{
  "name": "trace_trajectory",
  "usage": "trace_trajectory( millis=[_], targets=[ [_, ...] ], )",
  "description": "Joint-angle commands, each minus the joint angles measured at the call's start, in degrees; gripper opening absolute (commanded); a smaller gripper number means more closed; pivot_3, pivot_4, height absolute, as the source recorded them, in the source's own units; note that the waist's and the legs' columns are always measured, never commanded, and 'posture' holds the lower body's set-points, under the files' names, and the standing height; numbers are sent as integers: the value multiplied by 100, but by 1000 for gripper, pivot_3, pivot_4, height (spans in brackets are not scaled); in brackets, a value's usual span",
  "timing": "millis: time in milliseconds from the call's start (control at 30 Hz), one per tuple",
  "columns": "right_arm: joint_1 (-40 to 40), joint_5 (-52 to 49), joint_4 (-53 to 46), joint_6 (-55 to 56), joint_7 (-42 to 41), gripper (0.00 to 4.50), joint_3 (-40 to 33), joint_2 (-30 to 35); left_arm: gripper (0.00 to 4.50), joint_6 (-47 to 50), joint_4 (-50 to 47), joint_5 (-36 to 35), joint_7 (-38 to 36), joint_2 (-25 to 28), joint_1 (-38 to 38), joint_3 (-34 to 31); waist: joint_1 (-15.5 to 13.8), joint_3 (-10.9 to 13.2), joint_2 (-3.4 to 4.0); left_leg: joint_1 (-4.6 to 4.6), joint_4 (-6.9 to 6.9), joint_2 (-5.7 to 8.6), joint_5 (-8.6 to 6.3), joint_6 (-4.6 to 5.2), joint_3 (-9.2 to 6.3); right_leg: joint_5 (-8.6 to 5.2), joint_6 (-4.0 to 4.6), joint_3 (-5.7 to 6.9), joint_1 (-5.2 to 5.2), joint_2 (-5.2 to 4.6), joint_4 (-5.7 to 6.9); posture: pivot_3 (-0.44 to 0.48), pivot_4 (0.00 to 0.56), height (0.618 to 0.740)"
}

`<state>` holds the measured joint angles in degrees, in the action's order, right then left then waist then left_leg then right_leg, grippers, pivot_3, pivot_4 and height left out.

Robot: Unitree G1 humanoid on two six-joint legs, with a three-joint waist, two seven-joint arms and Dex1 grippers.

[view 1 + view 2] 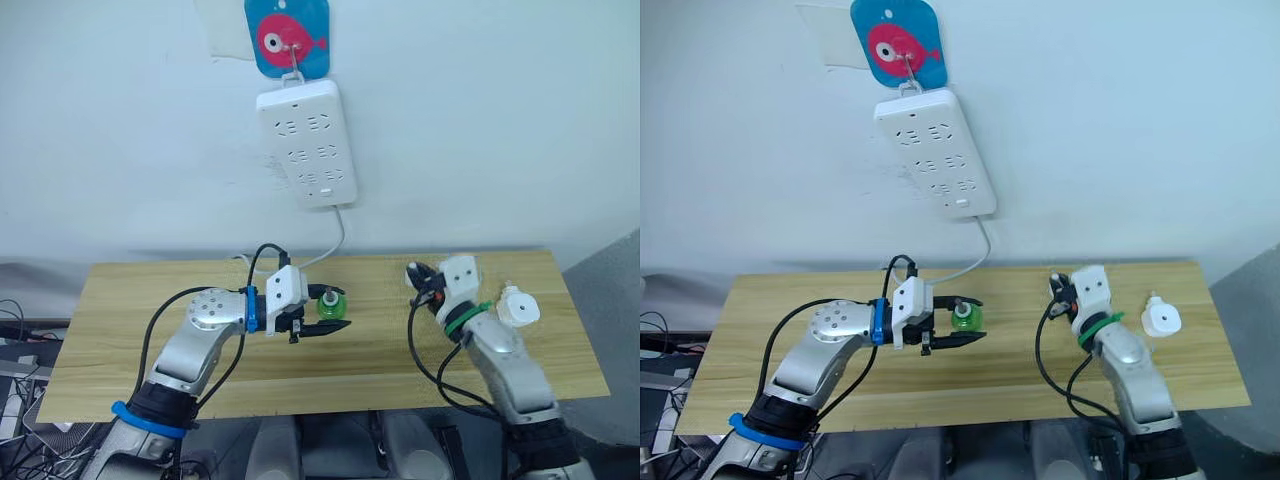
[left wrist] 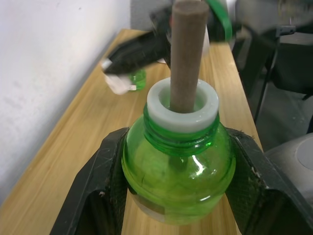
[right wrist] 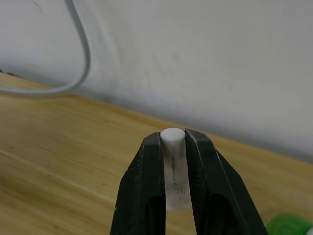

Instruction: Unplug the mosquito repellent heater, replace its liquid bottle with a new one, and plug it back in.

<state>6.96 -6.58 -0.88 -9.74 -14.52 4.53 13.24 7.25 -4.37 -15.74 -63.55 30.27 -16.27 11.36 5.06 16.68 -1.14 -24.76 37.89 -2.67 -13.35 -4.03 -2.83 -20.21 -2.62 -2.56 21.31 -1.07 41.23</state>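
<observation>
My left gripper [image 1: 334,311] is shut on a green liquid bottle [image 2: 178,169] with a white collar and a brown wick [image 2: 187,54] standing out of its open neck; it holds the bottle well above the middle of the wooden table [image 1: 130,300]. My right gripper [image 1: 414,273] is shut on a small white cap [image 3: 174,147], pinched between its two black fingers over the table's right half. The white mosquito repellent heater [image 1: 519,308] lies on the table to the right of my right arm, unplugged. Another small green object [image 2: 137,77] shows under the right gripper's tips.
A white multi-socket power strip [image 1: 306,143] hangs on the wall from a hook with a blue fish sticker [image 1: 287,36]. Its white cable [image 1: 340,240] drops to the back edge of the table. The table's right end lies close beyond the heater.
</observation>
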Motion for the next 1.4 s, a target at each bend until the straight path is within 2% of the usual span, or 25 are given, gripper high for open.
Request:
trace_trajectory(
  millis=[33,333,733,967,1167,1367,1400],
  targets=[
    [22,198,436,647,124,275,-60,-135,2276,82,-352,-144,39,64,80,-109,-15,0,0,0,0,0,0,0,-2,0,0,2,0,0,0,-81,273,740],
    [294,377,1621,1437,367,275,-397,-170,2276,304,-601,-216,95,158,189,-169,-31,4,4,0,-4,0,-1,1,0,0,0,0,0,0,-5,-65,303,740],
    [329,176,1969,1657,214,275,-568,-337,2276,407,-591,-216,95,133,114,-109,-30,10,10,1,-5,-1,-1,2,-2,0,0,0,-4,1,-7,-73,316,740],
    [113,158,1603,1644,36,2544,-560,-261,2276,434,-588,-221,77,106,88,-96,-30,17,19,1,-10,-1,-2,2,-1,0,0,-1,-3,1,-13,-80,314,740],
    [-166,131,771,1671,-321,4486,-455,-62,2276,423,-566,-218,56,106,91,-94,-28,21,26,1,-11,-1,-2,2,1,0,-1,-4,-3,1,-14,-88,313,740],
    [-364,-762,-1086,514,-1405,4486,-193,456,2276,385,-512,-208,34,93,57,-99,-28,26,30,0,-14,-1,-2,2,1,-1,-1,-4,-4,2,-18,-100,313,740],
    [-341,-1059,-1422,147,-1625,4318,-193,616,2276,371,-487,-203,25,88,40,-100,-30,29,31,0,-14,-1,-2,2,0,-1,-1,-4,-4,2,-19,-102,314,740]
  ],
)
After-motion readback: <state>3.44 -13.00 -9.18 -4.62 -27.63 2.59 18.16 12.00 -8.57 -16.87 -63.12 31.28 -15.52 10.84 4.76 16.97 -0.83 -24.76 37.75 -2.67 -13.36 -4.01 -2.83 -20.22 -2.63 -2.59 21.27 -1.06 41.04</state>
